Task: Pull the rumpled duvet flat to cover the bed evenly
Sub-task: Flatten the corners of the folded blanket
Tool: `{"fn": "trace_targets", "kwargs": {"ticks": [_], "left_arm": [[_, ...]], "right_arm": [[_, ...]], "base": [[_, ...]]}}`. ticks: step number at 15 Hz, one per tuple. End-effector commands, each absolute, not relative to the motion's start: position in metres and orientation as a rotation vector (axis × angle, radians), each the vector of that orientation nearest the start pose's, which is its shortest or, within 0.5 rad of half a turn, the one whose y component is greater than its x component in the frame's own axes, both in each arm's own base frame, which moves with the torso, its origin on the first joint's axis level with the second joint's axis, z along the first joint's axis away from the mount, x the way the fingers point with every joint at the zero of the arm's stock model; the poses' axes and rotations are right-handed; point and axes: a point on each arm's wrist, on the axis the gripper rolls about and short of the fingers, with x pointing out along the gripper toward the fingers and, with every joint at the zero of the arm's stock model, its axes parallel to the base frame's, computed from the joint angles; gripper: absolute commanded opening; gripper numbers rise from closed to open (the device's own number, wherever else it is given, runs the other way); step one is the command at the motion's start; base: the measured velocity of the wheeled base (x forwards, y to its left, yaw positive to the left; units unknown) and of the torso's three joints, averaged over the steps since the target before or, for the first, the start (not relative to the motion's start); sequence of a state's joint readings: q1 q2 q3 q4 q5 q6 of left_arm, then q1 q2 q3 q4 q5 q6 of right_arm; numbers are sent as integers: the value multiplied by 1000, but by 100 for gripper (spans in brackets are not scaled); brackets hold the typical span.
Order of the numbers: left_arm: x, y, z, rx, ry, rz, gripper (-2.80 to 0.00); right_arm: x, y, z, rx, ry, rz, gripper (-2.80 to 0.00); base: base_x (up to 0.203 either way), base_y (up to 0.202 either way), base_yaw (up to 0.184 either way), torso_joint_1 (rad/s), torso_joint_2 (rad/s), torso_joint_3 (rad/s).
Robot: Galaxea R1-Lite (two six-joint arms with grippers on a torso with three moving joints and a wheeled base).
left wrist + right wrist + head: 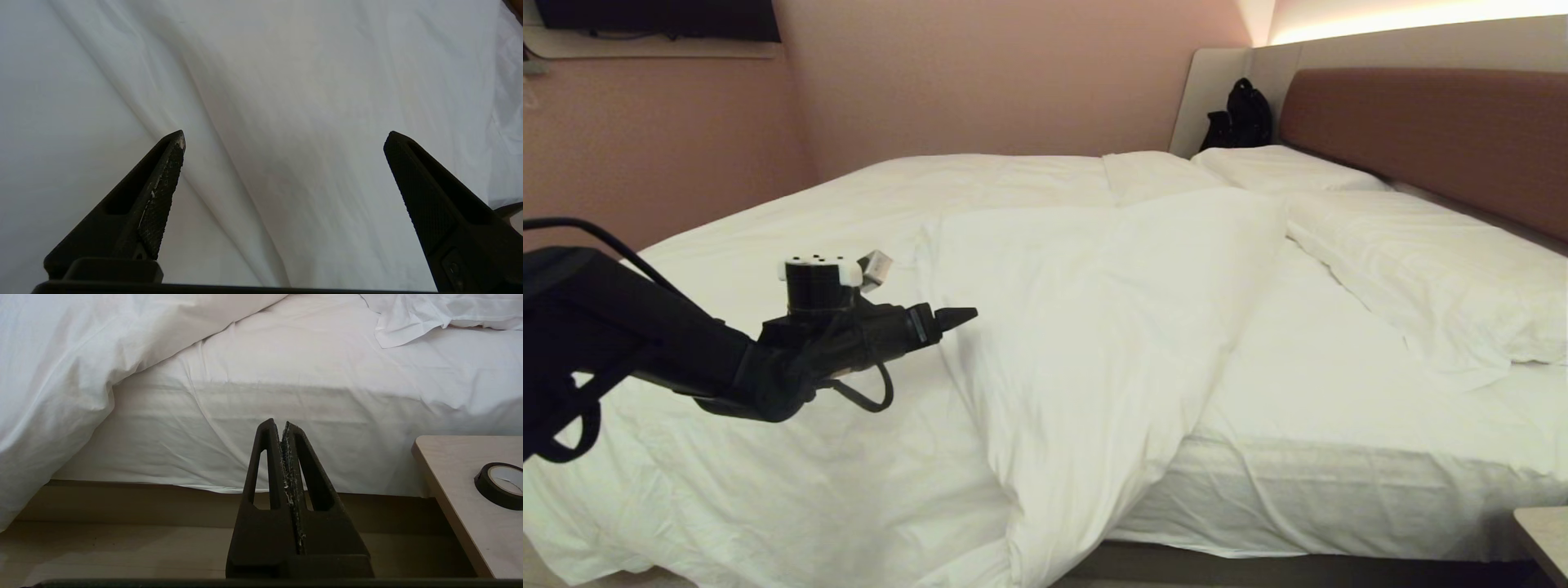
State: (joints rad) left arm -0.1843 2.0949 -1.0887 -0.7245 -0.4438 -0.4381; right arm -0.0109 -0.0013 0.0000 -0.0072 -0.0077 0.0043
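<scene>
Right gripper (283,425): parked low at the bed's side in the right wrist view, fingers pressed together, gripping nothing.
Side table (453,473): lower right of the right wrist view, just beside the mattress, with a dark tape roll (500,491) lying on it.
Left gripper (284,136): in the lower left of the head view, hanging over the duvet; in the left wrist view the fingers are spread wide with only white cloth between them, nothing pinched.
Duvet (1086,327): centre and left of the head view, rumpled, a thick fold running to the bed's near edge and hanging over the side.
Bed (1339,425): bare sheet showing at right.
Pillows (1429,269): right, by the headboard (1429,131).
Black bag (1241,114): upper right of centre, far corner.
</scene>
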Motion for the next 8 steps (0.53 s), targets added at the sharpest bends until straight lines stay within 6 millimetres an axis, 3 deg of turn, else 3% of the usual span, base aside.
{"fn": "trace_targets", "kwargs": {"ticks": [1,8], "left_arm": [[406,-85,102,-466,459,-541,0],[417,-85,80,-460,498,-524,0]], "right_arm": [[-23,0,76,5,-8,-18,-280],[-23,0,76,5,-8,-18,-280]], "base": [[0,0,0,0,0,0],[0,0,0,0,0,0]]}}
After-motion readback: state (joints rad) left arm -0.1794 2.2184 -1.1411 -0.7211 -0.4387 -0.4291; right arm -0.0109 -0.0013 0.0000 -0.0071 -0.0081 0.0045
